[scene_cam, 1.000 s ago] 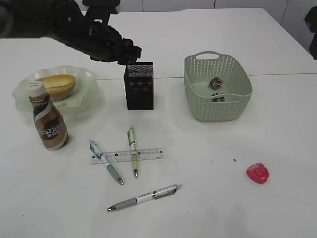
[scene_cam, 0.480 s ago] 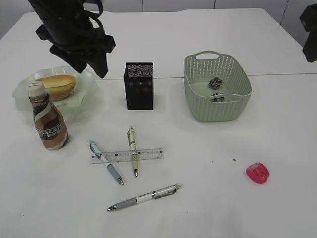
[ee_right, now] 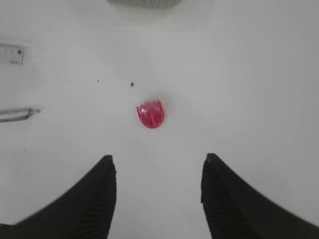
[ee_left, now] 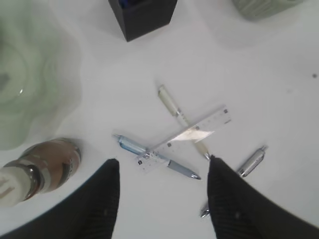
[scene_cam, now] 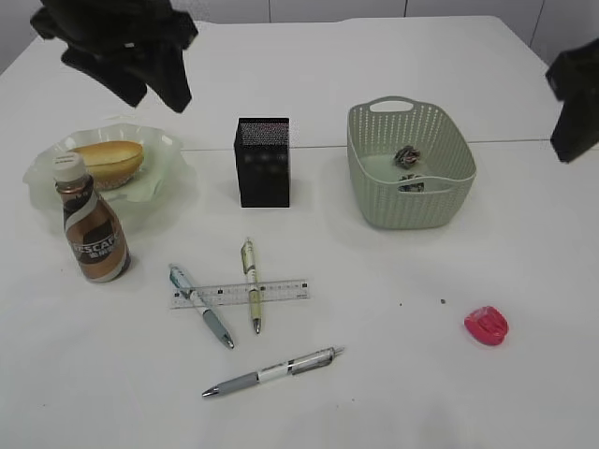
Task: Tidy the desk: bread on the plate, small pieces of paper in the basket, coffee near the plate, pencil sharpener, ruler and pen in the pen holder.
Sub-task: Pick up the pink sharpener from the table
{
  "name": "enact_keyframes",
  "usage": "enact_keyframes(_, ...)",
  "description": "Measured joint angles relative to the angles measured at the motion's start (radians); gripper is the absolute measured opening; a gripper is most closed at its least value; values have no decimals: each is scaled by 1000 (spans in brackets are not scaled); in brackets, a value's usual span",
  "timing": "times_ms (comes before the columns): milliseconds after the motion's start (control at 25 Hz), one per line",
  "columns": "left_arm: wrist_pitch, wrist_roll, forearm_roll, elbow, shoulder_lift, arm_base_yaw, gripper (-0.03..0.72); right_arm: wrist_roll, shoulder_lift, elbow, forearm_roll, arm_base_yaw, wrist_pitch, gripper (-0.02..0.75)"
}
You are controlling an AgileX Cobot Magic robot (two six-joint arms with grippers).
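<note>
Bread (scene_cam: 108, 161) lies on the pale green plate (scene_cam: 164, 192). A coffee bottle (scene_cam: 92, 224) stands in front of the plate. The black pen holder (scene_cam: 263, 161) stands mid-table. Three pens (scene_cam: 201, 306) (scene_cam: 251, 284) (scene_cam: 271, 371) and a clear ruler (scene_cam: 240, 294) lie in front of it; they also show in the left wrist view (ee_left: 192, 133). A red pencil sharpener (scene_cam: 487, 325) lies at the right, and shows in the right wrist view (ee_right: 150, 113). Crumpled paper (scene_cam: 407, 156) is in the green basket (scene_cam: 412, 210). My left gripper (ee_left: 162, 167) is open, high above the pens. My right gripper (ee_right: 157, 164) is open above the sharpener.
The white table has a seam running across behind the pen holder. My left arm (scene_cam: 122, 42) hangs over the plate at top left. My right arm (scene_cam: 573, 98) is at the right edge.
My left arm has drawn back from over the pen holder, up and to the left. My right arm has come further into view at the right edge, lower down.
</note>
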Motion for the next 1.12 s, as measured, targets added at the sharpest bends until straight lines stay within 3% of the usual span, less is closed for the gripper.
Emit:
enact_keyframes(160,0,-4,-58,46,-150,0,414,-25,0,126,4,0,0,405)
enact_keyframes(360,11,-5,-113,217,-391,0,413,-51,0,248,4,0,-89,405)
enact_keyframes(640,22,-44,-124,402,-674,0,413,-61,82,265,2,0,-186,405)
enact_keyframes(800,24,-55,-124,432,-787,0,413,-61,175,265,2,0,-210,410)
enact_keyframes(1120,26,-61,-120,440,-866,0,413,-137,356,265,2,0,-352,507)
